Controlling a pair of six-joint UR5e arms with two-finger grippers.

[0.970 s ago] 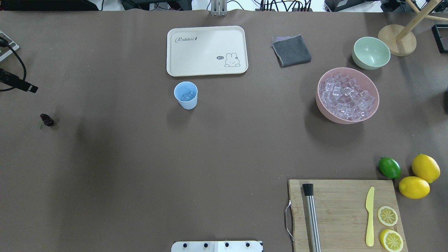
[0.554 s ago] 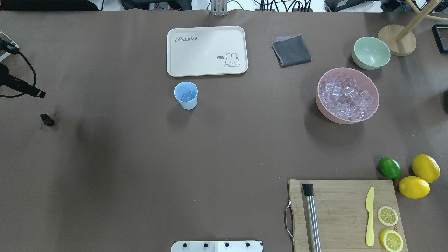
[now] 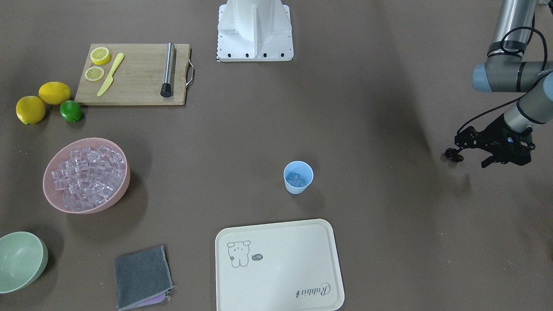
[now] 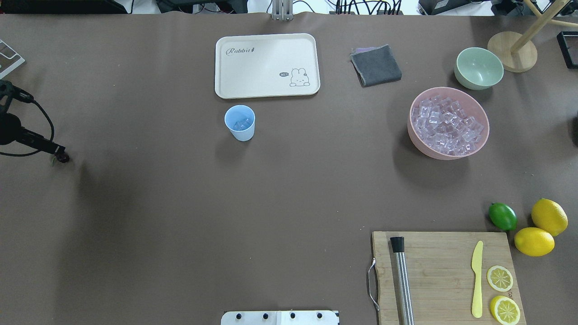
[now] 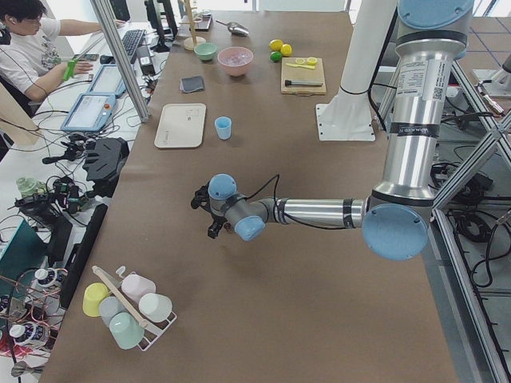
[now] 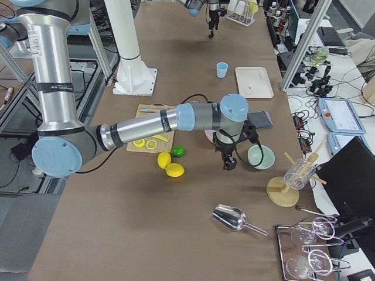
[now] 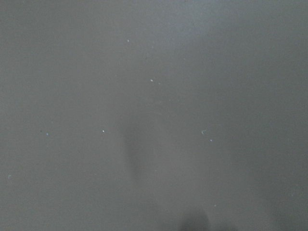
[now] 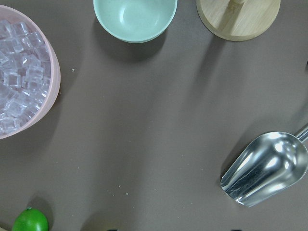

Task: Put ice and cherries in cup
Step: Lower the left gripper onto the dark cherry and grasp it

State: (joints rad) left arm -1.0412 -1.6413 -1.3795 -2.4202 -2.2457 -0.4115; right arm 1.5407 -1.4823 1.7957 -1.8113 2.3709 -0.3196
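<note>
Count and position, for your record.

**Task items**
- You have one cup (image 4: 240, 123) standing upright on the table (image 4: 180, 203), just beside the near edge of one cream tray (image 4: 266, 67).
- There is ice (image 3: 296, 178) inside the cup. It is a few clear cubes, and the exact number cannot be read.
- One pink bowl (image 4: 426, 152) on your right side is heaped with many more cubes.
- The cherries (image 3: 453, 154), one dark joined pair, lie on the table at the far left, well apart from the cup.

**Grippers**
- The left gripper (image 3: 471, 154) is low over the table with its jaws apart. One fingertip is right at the cherries, and contact cannot be confirmed.
- The right gripper (image 6: 229, 164) hangs near the pink bowl and one pale green bowl (image 4: 478, 67). Its jaws are open.

**Other items**
- There is one grey cloth (image 4: 376, 65) and one metal scoop (image 8: 264, 168).
- One cutting board (image 4: 438, 271) carries one steel rod (image 4: 403, 280), one yellow knife (image 4: 477, 280) and two lemon slices (image 4: 500, 278).
- Beside the board are two whole lemons (image 4: 549, 216) and one lime (image 4: 502, 216).
</note>
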